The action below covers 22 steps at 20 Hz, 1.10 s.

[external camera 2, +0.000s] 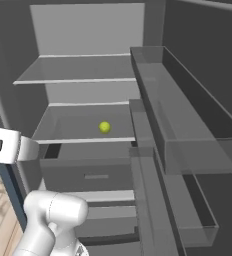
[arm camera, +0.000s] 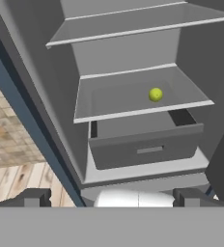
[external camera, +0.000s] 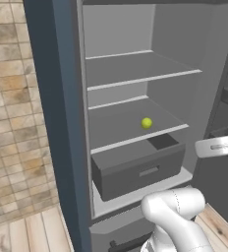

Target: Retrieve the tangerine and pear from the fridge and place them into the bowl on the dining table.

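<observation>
One pear (arm camera: 155,94) sits on the open fridge's (external camera: 62,123) lower shelf; the pincer (arm camera: 111,198) gapes wide.

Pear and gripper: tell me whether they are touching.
Apart. In the hand view the pear sits on the fridge's lower shelf, near the front edge, while the open gripper is outside the compartment with the drawer between them.

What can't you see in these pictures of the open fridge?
- The tangerine: I cannot tell where it is. The pear sits alone on the lower shelf.
- Inside the drawer: its front wall hides most of it in the hand view.
- The fridge's top: cut off by the upper edge in both base views.
</observation>
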Tool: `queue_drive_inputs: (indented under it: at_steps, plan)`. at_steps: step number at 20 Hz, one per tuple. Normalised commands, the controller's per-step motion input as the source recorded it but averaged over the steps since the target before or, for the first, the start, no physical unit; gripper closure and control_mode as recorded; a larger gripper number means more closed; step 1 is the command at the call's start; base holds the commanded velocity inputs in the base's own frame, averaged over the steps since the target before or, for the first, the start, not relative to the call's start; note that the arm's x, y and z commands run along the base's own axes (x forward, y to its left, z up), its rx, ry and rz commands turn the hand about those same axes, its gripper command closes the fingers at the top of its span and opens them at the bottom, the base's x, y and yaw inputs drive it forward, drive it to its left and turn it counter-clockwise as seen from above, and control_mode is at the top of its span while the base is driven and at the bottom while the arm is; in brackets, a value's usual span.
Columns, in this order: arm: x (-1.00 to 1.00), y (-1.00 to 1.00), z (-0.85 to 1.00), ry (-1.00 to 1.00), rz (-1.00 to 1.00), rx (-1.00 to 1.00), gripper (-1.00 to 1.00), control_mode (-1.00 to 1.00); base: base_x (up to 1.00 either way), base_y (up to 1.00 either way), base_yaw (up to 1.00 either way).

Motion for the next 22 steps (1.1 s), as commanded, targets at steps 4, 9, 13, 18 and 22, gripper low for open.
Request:
queue_drive_inputs:
  at_steps: [4,9,13,18,22]
  plan:
    - [0.0,0.0,0.0,0.0,0.0,0.0,-1.0,1.0,0.0,0.38,-0.03]
    - [0.11,0.22,-0.22,0.01,-0.02,-0.01,-1.0,-1.0,0.0,0.08,-0.01]
    - [0.33,0.07,-0.21,0.02,0.0,0.0,-1.0,-1.0,0.0,0.0,0.0]
    - [0.39,0.0,-0.06,0.03,0.0,0.0,-1.0,-1.0,0.0,0.0,0.0]
    - [0.38,-0.05,0.0,0.01,0.0,0.0,-1.0,-1.0,0.0,0.0,0.0]
